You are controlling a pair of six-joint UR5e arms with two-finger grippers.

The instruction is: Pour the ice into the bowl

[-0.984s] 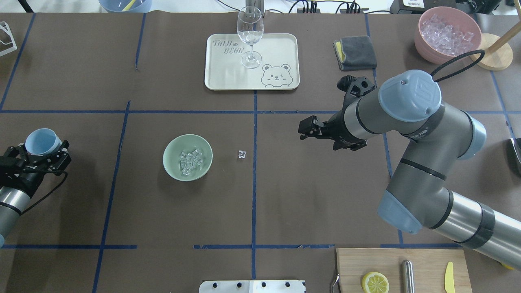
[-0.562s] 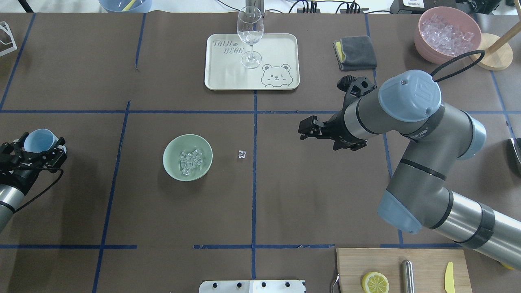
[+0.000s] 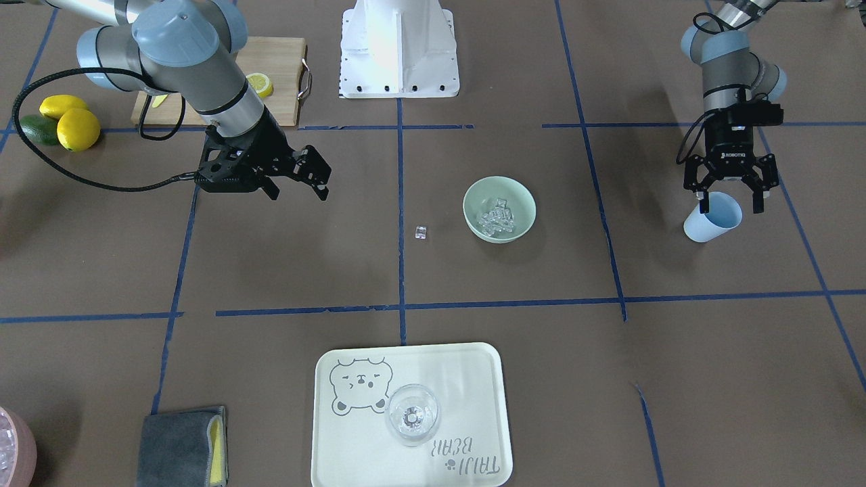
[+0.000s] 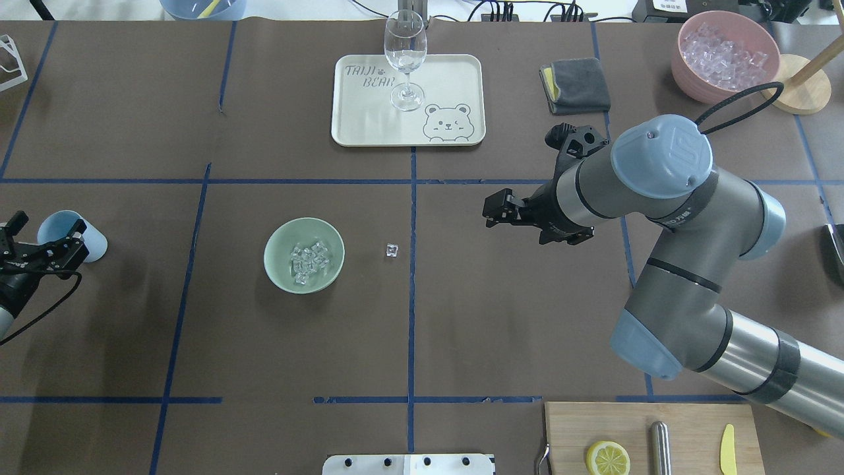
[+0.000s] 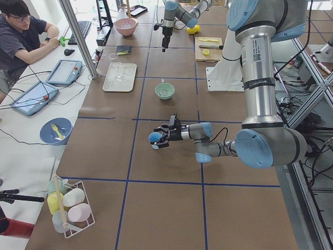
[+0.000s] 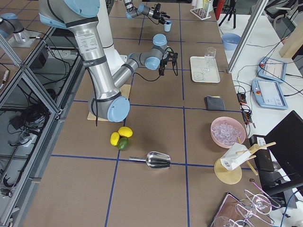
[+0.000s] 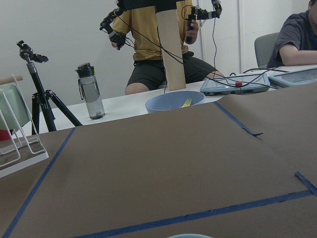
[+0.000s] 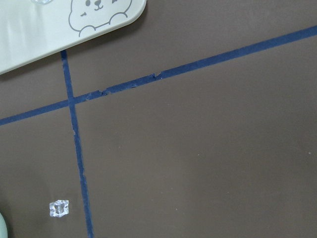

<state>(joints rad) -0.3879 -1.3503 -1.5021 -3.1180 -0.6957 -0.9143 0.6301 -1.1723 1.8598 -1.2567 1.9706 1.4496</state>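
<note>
Jaws of the left tool (image 3: 730, 200) stand spread wide on either side of a blue cup (image 3: 710, 222). It has let go, as far as I can see from across the desk (image 3: 676, 379). The cup looks to be standing upright on the brown surface, close to the desk's left edge, with its mouth just under the tool. From the wrist camera only a sliver of the cup's rim shows at the bottom.

Well apart from there, toward the middle of the desk, sits the bowl (image 4: 277, 243), pale green and round. The ice (image 4: 308, 260) lies heaped in its bottom. One stray cube (image 4: 391, 250) lies on the bare desk beyond the bowl, just beside the blue tape line that runs down the centre.

The right tool (image 4: 486, 216) hangs above the desk on the other side of that line. It is released too, with nothing between its jaws, and it points toward the stray cube.

Along the far edge, around the middle, a cream tray (image 4: 461, 79) carries a wine glass (image 4: 405, 53). A folded grey cloth (image 4: 580, 84) lies beside the tray. A pink container (image 4: 689, 72) full of more cubes sits at the far right corner. At the near edge on the right is a wooden board (image 4: 686, 422) with a lemon half (image 4: 607, 458).
</note>
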